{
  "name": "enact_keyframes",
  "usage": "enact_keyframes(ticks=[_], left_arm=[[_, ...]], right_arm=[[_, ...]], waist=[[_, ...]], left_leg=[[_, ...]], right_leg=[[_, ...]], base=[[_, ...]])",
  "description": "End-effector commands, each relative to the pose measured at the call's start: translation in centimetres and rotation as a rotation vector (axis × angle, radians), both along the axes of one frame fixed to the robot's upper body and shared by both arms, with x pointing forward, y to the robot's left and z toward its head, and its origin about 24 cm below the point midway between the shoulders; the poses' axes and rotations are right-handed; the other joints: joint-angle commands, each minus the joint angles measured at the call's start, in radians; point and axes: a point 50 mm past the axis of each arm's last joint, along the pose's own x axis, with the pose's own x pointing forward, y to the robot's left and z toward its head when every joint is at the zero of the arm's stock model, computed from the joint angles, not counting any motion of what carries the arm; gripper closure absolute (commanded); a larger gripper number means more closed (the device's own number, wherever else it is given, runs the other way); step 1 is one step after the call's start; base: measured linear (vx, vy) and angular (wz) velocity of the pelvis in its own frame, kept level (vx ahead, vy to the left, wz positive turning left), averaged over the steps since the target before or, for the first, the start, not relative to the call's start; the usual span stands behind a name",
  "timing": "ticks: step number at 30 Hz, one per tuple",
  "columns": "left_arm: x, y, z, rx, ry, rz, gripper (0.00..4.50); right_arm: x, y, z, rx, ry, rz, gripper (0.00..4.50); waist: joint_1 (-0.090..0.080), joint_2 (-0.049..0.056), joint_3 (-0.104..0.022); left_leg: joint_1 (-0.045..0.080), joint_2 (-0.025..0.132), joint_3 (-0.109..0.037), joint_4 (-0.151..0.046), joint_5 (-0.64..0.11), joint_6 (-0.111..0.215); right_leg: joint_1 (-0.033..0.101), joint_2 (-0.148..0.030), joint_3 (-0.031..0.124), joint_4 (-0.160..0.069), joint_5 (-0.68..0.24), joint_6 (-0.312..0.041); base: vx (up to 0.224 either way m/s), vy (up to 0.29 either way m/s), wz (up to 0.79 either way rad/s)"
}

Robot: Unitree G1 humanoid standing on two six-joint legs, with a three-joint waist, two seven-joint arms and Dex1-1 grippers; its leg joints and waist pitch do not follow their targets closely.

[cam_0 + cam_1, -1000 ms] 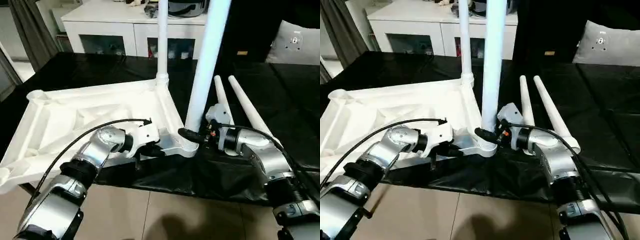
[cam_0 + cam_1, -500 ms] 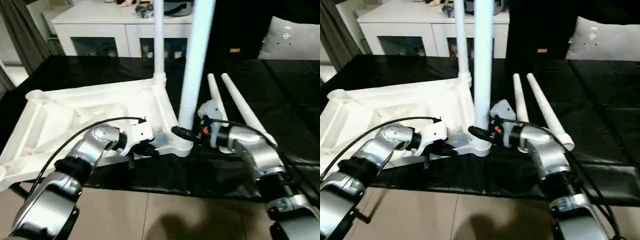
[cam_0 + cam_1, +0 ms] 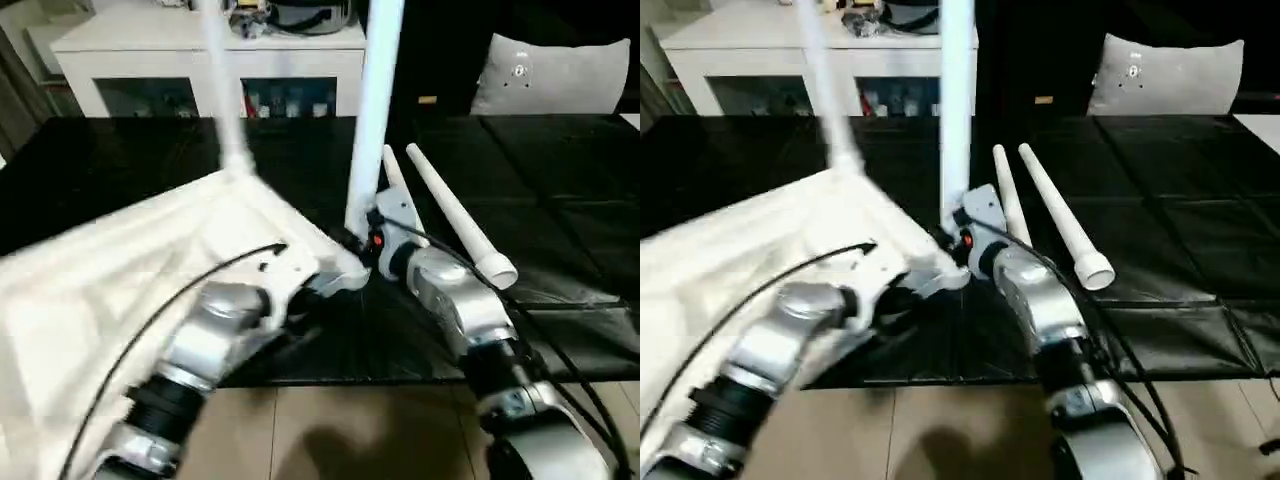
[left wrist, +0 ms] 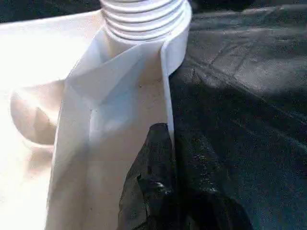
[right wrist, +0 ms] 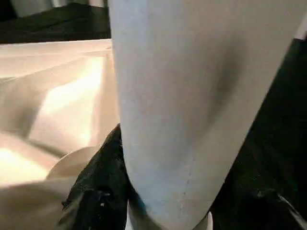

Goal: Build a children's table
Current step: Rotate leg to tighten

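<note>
I keep my left gripper (image 4: 168, 191) clenched on the near rim of the upturned top (image 3: 120, 270) to steady it on the surface (image 3: 560, 220), while my right gripper (image 3: 352, 243) grasps the standing leg (image 3: 372, 100) at its near-right socket.

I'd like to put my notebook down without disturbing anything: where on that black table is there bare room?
The worktable is bare right of the two loose legs, toward the grey cushion, and at the far left before the white cabinet. It is crowded at the near middle, where both grippers work at the table top and its standing legs.
</note>
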Motion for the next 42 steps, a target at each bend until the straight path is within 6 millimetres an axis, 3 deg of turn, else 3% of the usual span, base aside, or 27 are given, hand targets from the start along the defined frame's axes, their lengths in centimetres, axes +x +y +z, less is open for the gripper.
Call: enact_keyframes(ticks=[1,4,6,9,10,11,12,15,16,19,20,21,22,24,26,28,29,30,31,32,33,36,39,42], left_arm=[[-0.9,-2.8,1.1,-0.03,-0.024,-0.157,4.5],[-0.6,-2.0,1.2,0.025,-0.041,-0.135,4.5],[-0.6,-1.7,1.3,0.04,-0.047,-0.133,4.5],[-0.7,-1.4,1.4,0.062,-0.061,-0.157,4.5],[-0.8,-1.3,1.4,0.063,-0.06,-0.17,4.5],[-0.8,-1.2,1.3,0.065,-0.059,-0.178,4.5],[-0.8,-1.0,1.3,0.071,-0.065,-0.191,4.5],[-0.3,-0.4,1.1,0.081,-0.071,-0.172,4.5],[0.1,-0.1,1.1,0.079,-0.073,-0.157,4.5],[1.0,1.1,1.3,0.093,-0.094,-0.139,4.5],[1.1,1.3,1.3,0.091,-0.095,-0.141,4.5],[1.2,1.4,1.4,0.088,-0.1,-0.15,4.5],[1.3,1.6,1.4,0.089,-0.102,-0.162,4.5],[1.3,1.8,1.4,0.09,-0.103,-0.171,4.5],[0.9,1.8,1.2,0.072,-0.105,-0.301,4.5],[0.7,2.2,0.8,0.096,-0.084,-0.369,4.5],[0.6,2.4,0.6,0.123,-0.088,-0.4,4.5],[0.7,2.6,0.4,0.126,-0.081,-0.411,4.5],[0.7,2.6,0.4,0.126,-0.081,-0.411,4.5],[0.8,2.9,0.2,0.141,-0.075,-0.45,4.5],[0.8,2.9,0.2,0.143,-0.075,-0.455,4.5],[0.7,3.1,0.1,0.152,-0.068,-0.525,4.5],[0.5,3.2,0.1,0.158,-0.063,-0.58,4.5],[0.2,3.3,0.1,0.157,-0.045,-0.663,4.5]], right_arm=[[-1.7,-1.4,-5.6,-0.084,0.274,-0.09,2.64],[-1.6,-1.0,-5.6,-0.087,0.273,-0.07,2.64],[-1.6,-0.9,-5.5,-0.078,0.269,-0.058,2.08],[-1.3,-0.7,-5.5,-0.051,0.269,-0.046,1.82],[-1.2,-0.7,-5.4,-0.051,0.262,-0.044,1.66],[-1.1,-0.7,-5.3,-0.049,0.256,-0.042,1.66],[-1.0,-0.8,-5.2,-0.04,0.252,-0.045,1.53],[-0.9,-1.1,-4.8,-0.037,0.208,-0.021,1.28],[-0.9,-1.3,-4.5,-0.044,0.183,0.0,1.28],[-1.4,-2.2,-3.5,-0.038,0.108,0.058,0.99],[-1.5,-2.4,-3.3,-0.022,0.094,0.067,0.85],[-1.6,-2.6,-3.0,-0.011,0.076,0.082,0.79],[-1.8,-2.9,-2.8,-0.003,0.055,0.103,0.79],[-2.0,-3.1,-2.7,0.003,0.04,0.118,0.56],[-2.8,-4.1,-1.8,0.01,-0.056,0.212,0.41],[-3.3,-4.8,-1.3,-0.014,-0.106,0.274,0.23],[-3.4,-5.2,-1.1,-0.02,-0.12,0.296,0.12],[-3.6,-5.6,-0.8,-0.031,-0.129,0.322,0.04],[-3.6,-5.6,-0.8,-0.031,-0.129,0.322,0.04],[-3.9,-6.3,-0.2,-0.059,-0.136,0.391,0.04],[-4.0,-6.4,-0.2,-0.063,-0.136,0.4,0.04],[-4.1,-7.1,0.4,-0.08,-0.139,0.448,0.04],[-4.2,-7.5,0.8,-0.08,-0.135,0.495,0.04],[-4.5,-7.6,0.8,-0.108,-0.112,0.591,0.21]], waist=[[0.002,0.005,-0.019],[0.002,0.004,-0.017],[0.0,0.007,-0.015],[-0.002,0.011,-0.016],[0.004,0.012,-0.021],[0.01,0.008,-0.025],[0.009,0.011,-0.019],[0.016,0.009,-0.026],[0.024,0.007,-0.028],[0.052,0.005,-0.043],[0.06,0.006,-0.054],[0.065,0.006,-0.057],[0.07,0.003,-0.058],[0.077,-0.003,-0.063],[0.088,0.004,-0.064],[0.092,0.005,-0.06],[0.098,0.004,-0.055],[0.099,0.008,-0.054],[0.099,0.005,-0.051],[0.104,0.004,-0.047],[0.104,0.004,-0.047],[0.112,0.003,-0.041],[0.114,0.001,-0.045],[0.12,0.0,-0.052]], left_leg=[[-0.005,0.083,-0.063,-0.089,-0.426,0.015],[-0.006,0.083,-0.066,-0.09,-0.433,0.014],[-0.002,0.083,-0.068,-0.09,-0.461,0.008],[0.0,0.084,-0.072,-0.089,-0.48,0.003],[0.008,0.086,-0.067,-0.087,-0.47,0.004],[-0.001,0.088,-0.067,-0.089,-0.423,0.007],[-0.018,0.093,-0.07,-0.096,-0.401,0.017],[-0.015,0.093,-0.065,-0.092,-0.36,0.02],[-0.022,0.094,-0.062,-0.091,-0.308,0.033],[-0.023,0.1,-0.052,-0.082,-0.147,0.06],[-0.028,0.101,-0.052,-0.075,-0.051,0.082],[-0.03,0.1,-0.051,-0.07,-0.002,0.099],[-0.032,0.096,-0.048,-0.062,0.067,0.136],[-0.043,0.092,-0.046,-0.052,0.121,0.193],[-0.043,0.091,-0.042,-0.045,0.123,0.217],[-0.04,0.097,-0.042,-0.049,0.088,0.218],[-0.039,0.098,-0.041,-0.052,0.03,0.201],[-0.037,0.098,-0.04,-0.053,0.011,0.189],[-0.037,0.098,-0.04,-0.056,-0.009,0.178],[-0.034,0.097,-0.038,-0.06,-0.06,0.142],[-0.034,0.097,-0.038,-0.06,-0.06,0.142],[-0.023,0.102,-0.037,-0.07,-0.128,0.093],[-0.023,0.099,-0.037,-0.069,-0.12,0.085],[-0.028,0.098,-0.034,-0.06,-0.05,0.114]], right_leg=[[0.015,-0.123,0.07,-0.119,-0.641,-0.009],[0.013,-0.123,0.068,-0.121,-0.657,0.003],[0.009,-0.122,0.064,-0.124,-0.669,0.009],[0.007,-0.125,0.062,-0.124,-0.672,0.007],[0.003,-0.125,0.068,-0.126,-0.637,-0.011],[0.012,-0.128,0.074,-0.114,-0.569,-0.034],[0.021,-0.125,0.074,-0.104,-0.527,-0.051],[0.02,-0.13,0.082,-0.1,-0.488,-0.072],[0.026,-0.13,0.084,-0.095,-0.438,-0.086],[0.033,-0.125,0.09,-0.065,-0.228,-0.128],[0.041,-0.125,0.092,-0.04,-0.099,-0.156],[0.04,-0.124,0.091,-0.032,-0.034,-0.169],[0.036,-0.124,0.092,-0.019,0.077,-0.194],[0.041,-0.128,0.093,-0.004,0.154,-0.211],[0.034,-0.124,0.091,-0.005,0.148,-0.201],[0.031,-0.121,0.089,-0.01,0.097,-0.195],[0.031,-0.121,0.09,-0.021,0.006,-0.177],[0.03,-0.12,0.09,-0.024,-0.026,-0.175],[0.031,-0.118,0.089,-0.029,-0.062,-0.169],[0.032,-0.119,0.09,-0.042,-0.164,-0.147],[0.032,-0.119,0.09,-0.042,-0.164,-0.147],[0.028,-0.117,0.094,-0.055,-0.288,-0.108],[0.033,-0.118,0.096,-0.051,-0.267,-0.112],[0.035,-0.117,0.095,-0.034,-0.154,-0.139]], base=[[0.0,0.0,0.0],[0.0,0.0,0.0],[0.0,0.0,0.0],[0.0,0.0,0.0],[0.0,0.0,0.0],[0.0,0.0,0.0],[0.0,0.0,0.0],[0.0,0.0,0.0],[0.0,0.0,0.0],[0.017,-0.003,0.01],[0.059,-0.012,0.02],[0.059,-0.012,0.02],[0.0,0.0,0.0],[0.0,0.0,0.0],[0.0,0.0,0.0],[0.0,0.0,0.0],[0.0,0.0,0.0],[0.0,0.0,0.0],[0.0,0.0,0.0],[0.0,0.0,0.0],[0.0,0.0,0.0],[0.0,0.0,0.0],[0.0,0.0,0.0],[0.0,0.0,0.0]])
